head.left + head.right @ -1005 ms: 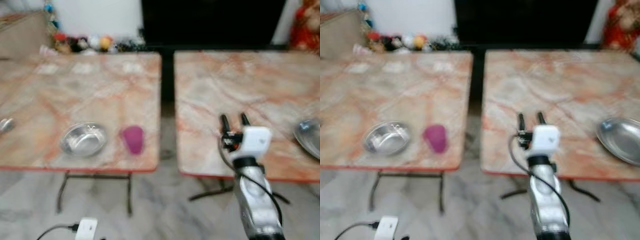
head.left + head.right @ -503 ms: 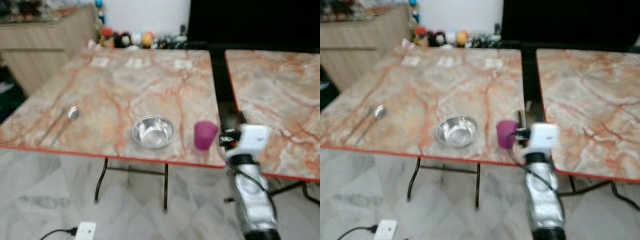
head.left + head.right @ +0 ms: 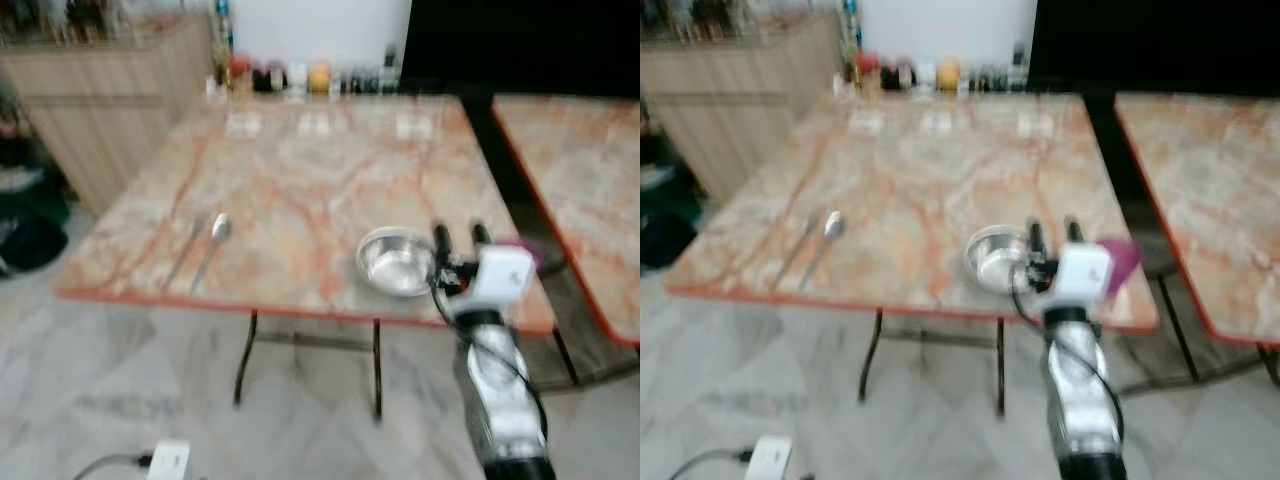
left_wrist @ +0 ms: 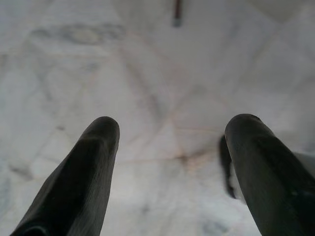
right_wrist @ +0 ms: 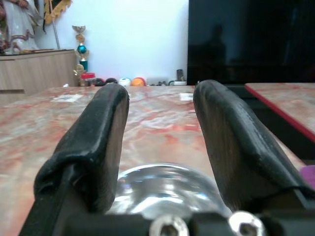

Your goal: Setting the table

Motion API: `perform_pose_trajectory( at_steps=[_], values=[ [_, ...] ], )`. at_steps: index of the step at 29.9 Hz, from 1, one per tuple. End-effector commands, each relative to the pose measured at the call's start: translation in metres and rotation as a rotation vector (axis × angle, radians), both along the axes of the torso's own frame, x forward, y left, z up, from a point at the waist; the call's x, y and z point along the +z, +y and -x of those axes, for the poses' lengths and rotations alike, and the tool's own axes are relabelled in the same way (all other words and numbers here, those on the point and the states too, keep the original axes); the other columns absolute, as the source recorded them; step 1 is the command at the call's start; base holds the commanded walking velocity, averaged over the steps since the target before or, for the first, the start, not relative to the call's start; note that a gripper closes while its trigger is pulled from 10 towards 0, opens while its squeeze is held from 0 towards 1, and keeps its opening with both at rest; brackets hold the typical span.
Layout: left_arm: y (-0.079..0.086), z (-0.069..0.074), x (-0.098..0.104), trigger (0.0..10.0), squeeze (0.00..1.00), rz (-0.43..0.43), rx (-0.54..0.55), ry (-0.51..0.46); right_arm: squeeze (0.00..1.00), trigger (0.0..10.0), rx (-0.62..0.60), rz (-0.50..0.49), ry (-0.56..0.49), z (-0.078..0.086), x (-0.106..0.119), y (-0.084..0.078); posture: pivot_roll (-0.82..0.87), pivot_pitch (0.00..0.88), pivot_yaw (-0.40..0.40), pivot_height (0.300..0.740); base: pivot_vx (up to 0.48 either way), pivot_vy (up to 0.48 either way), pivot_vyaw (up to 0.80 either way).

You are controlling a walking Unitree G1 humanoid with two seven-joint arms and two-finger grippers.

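Looking down from the left eye view: marble table (image 3: 300, 180) with red edge, blurred. Steel bowl (image 3: 396, 262) near the front edge, toward the right corner. Spoon (image 3: 213, 240) lying well apart to the bowl's left, a second thin utensil (image 3: 185, 252) just beside it, too blurred to name. Right gripper (image 3: 455, 234) raised at the table's front edge, just right of the bowl, fingers apart, empty. Purple cup (image 3: 528, 252) mostly hidden behind the white wrist housing. Second table (image 3: 590, 170) to the right across a dark gap. Small bottles and ornaments (image 3: 300, 76) along the far edge, wooden cabinet (image 3: 110, 110) at far left, white left wrist housing above the marble floor.

Seen from the right eye view: same layout, bowl (image 3: 992, 260) touching the gripper's outline, cup (image 3: 1118, 262) peeking out to the right of the wrist.

Seen from the left wrist view: left gripper (image 4: 172, 132) hanging over the floor (image 4: 162, 64), fingers spread wide, nothing between them.

Seen from the right wrist view: right fingers (image 5: 103, 128) parted, raised above the tabletop, bowl (image 5: 165, 189) close below and between them, not gripped. Sliver of cup (image 5: 308, 174) at the edge.
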State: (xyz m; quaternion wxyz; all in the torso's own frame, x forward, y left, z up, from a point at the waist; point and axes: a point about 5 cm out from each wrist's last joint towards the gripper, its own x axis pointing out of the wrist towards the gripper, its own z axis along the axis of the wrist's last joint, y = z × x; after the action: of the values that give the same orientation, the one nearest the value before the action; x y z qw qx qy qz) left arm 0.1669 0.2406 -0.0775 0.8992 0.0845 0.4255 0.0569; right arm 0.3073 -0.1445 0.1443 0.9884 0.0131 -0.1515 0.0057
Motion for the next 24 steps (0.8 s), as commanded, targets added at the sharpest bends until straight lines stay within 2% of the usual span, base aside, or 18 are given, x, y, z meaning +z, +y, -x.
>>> perform_pose_trajectory(
  at_steps=[1, 8, 24],
  values=[
    [-0.0047, 0.0019, -0.002, 10.0, 0.0, 0.018, 0.0, 0.002, 0.0, 10.0, -0.03, 0.001, 0.017, 0.0005, -0.0029, -0.0087, -0.06, 0.013, 0.052, 0.732, 0.0, 0.0, 0.0],
    [-0.005, 0.0011, -0.0017, 10.0, 0.0, 0.016, -0.013, 0.001, 0.0, 10.0, -0.042, -0.011, 0.037, 0.0006, -0.0071, -0.0088, -0.06, 0.014, 0.054, 0.732, 0.0, 0.0, 0.0],
    [-0.0085, -0.0025, -0.0003, 10.0, 0.0, 0.018, -0.027, -0.019, 0.0, 10.0, -0.049, -0.023, 0.063, 0.0024, -0.0118, -0.0098, -0.06, 0.02, 0.054, 0.732, 0.294, 0.0, 0.0]
  ],
)
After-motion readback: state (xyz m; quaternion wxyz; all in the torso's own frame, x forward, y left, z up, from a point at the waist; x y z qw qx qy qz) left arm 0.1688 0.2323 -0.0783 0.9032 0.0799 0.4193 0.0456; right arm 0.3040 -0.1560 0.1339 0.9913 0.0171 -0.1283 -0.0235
